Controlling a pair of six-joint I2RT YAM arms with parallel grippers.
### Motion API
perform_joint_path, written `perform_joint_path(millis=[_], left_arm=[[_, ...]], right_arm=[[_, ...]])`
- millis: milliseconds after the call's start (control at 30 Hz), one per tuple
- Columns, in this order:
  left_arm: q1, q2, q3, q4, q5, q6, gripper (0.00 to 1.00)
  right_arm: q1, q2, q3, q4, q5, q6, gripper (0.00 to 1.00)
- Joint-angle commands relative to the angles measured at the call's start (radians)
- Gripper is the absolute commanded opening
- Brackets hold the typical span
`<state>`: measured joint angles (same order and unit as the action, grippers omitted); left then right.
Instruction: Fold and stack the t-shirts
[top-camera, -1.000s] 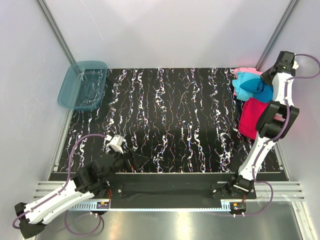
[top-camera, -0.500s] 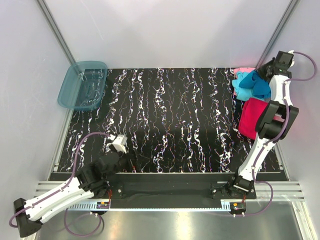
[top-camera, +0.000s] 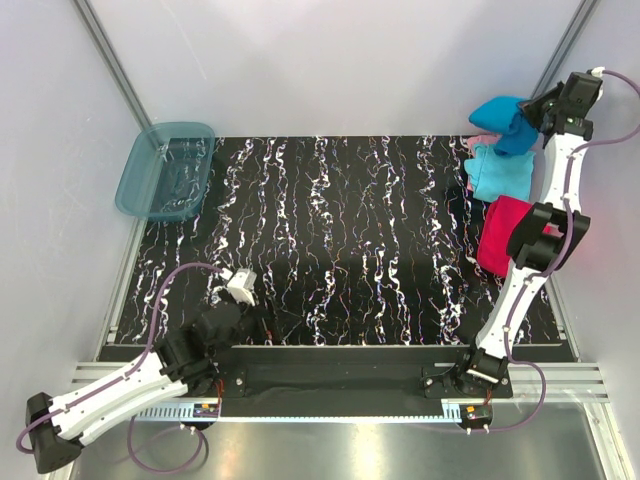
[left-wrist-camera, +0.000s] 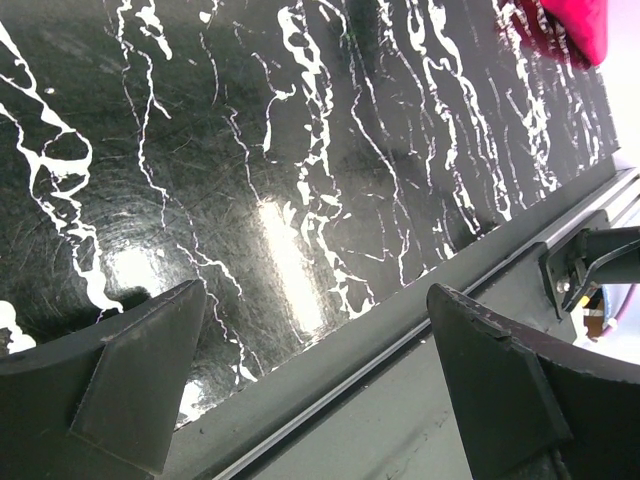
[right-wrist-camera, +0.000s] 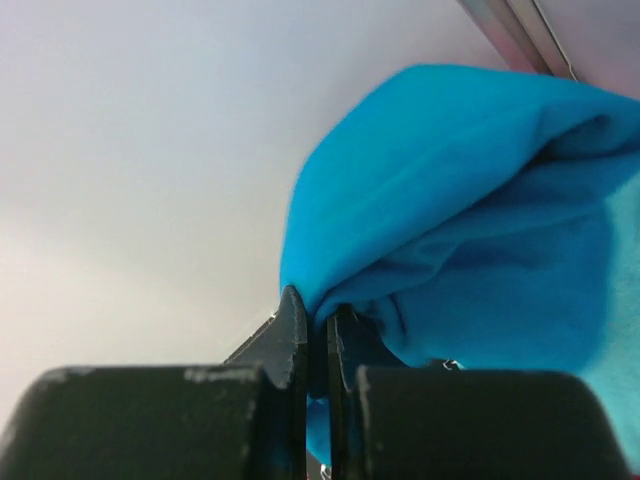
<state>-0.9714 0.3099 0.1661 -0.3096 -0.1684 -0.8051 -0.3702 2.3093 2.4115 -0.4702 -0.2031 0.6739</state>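
Observation:
My right gripper (top-camera: 540, 108) is raised at the far right corner, shut on a bunched teal-blue t-shirt (top-camera: 505, 122) and holding it off the table; in the right wrist view the teal-blue t-shirt (right-wrist-camera: 470, 220) is pinched between the closed fingertips (right-wrist-camera: 318, 330). Below it lie a light cyan t-shirt (top-camera: 497, 172), a sliver of pale pink t-shirt (top-camera: 476, 144) and a magenta-red t-shirt (top-camera: 502, 232). My left gripper (top-camera: 238, 288) is open and empty near the front left; the left wrist view shows its open gripper (left-wrist-camera: 315, 375) over the table's front edge.
A translucent teal plastic tub (top-camera: 165, 169) stands at the far left corner. The black marbled table top (top-camera: 340, 230) lies between the arms. A metal rail (top-camera: 340, 365) runs along the near edge. White walls enclose the back and sides.
My right gripper has risen and moved back, lifting the teal-blue t-shirt off the pile. My left arm has shifted slightly.

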Motion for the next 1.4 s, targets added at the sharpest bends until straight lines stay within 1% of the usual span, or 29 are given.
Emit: perform_joint_path(millis=[0,100,167,233,367,400,500,567,667,767,800,867,900,967,1000,1067,1100,1200,1233,1300,1333,1367], left_arm=[[-0.004,0.020,0.046,0.050,-0.005,0.007,0.99],[-0.004,0.017,0.047,0.050,-0.008,0.007,0.99],[-0.004,0.020,0.047,0.050,-0.006,0.006,0.99],[-0.004,0.024,0.050,0.049,-0.003,0.007,0.99],[-0.004,0.018,0.046,0.047,-0.005,0.000,0.99],[-0.004,0.017,0.044,0.047,-0.008,-0.002,0.99],[-0.004,0.024,0.041,0.047,-0.011,-0.005,0.99],[-0.004,0.043,0.044,0.050,-0.016,-0.006,0.99],[-0.004,0.061,0.058,0.055,-0.017,0.000,0.99],[-0.004,0.080,0.064,0.072,-0.016,0.000,0.99],[-0.004,0.086,0.064,0.079,-0.014,-0.002,0.99],[-0.004,0.083,0.062,0.087,-0.011,-0.005,0.99],[-0.004,0.078,0.062,0.090,-0.008,-0.008,0.99],[-0.004,0.069,0.065,0.087,-0.003,-0.005,0.99],[-0.004,0.051,0.067,0.084,0.003,-0.005,0.99],[-0.004,0.029,0.073,0.075,0.007,-0.005,0.98],[-0.004,0.006,0.073,0.063,0.007,-0.006,0.98],[-0.006,-0.023,0.084,0.017,-0.002,-0.003,0.98],[-0.006,-0.028,0.090,0.006,0.001,-0.002,0.98],[-0.006,-0.051,0.104,-0.022,0.001,0.000,0.98],[-0.006,-0.063,0.105,-0.029,0.001,-0.002,0.98],[-0.006,-0.077,0.101,-0.034,0.001,-0.005,0.98]], right_arm=[[0.007,0.015,-0.040,0.031,-0.022,-0.003,0.00],[0.007,-0.008,-0.133,0.079,-0.018,-0.014,0.00],[0.004,-0.010,-0.155,0.093,-0.019,-0.013,0.00],[0.001,0.004,-0.141,0.094,-0.025,-0.013,0.00],[0.001,0.048,-0.048,0.091,-0.045,-0.011,0.00],[0.002,0.061,0.007,0.082,-0.048,-0.007,0.00],[0.001,0.108,0.096,0.073,-0.058,0.016,0.00],[0.001,0.131,0.132,0.073,-0.077,0.036,0.00],[0.002,0.134,0.126,0.071,-0.093,0.033,0.00],[0.002,0.104,0.048,0.070,-0.105,0.023,0.00],[0.002,0.089,-0.021,0.071,-0.102,0.023,0.00],[0.002,0.053,-0.084,0.073,-0.111,0.032,0.00],[0.002,0.035,-0.168,0.082,-0.111,0.041,0.00],[0.002,-0.025,-0.260,0.108,-0.121,0.064,0.00],[0.005,-0.042,-0.338,0.114,-0.117,0.069,0.00],[0.004,-0.080,-0.402,0.117,-0.116,0.087,0.01],[0.004,-0.096,-0.467,0.122,-0.104,0.102,0.02],[0.005,-0.148,-0.563,0.128,-0.076,0.138,0.03],[0.005,-0.178,-0.581,0.133,-0.068,0.141,0.06],[0.005,-0.208,-0.635,0.165,-0.059,0.145,0.14],[0.005,-0.224,-0.640,0.165,-0.059,0.144,0.30],[0.005,-0.228,-0.638,0.166,-0.064,0.130,0.37]])
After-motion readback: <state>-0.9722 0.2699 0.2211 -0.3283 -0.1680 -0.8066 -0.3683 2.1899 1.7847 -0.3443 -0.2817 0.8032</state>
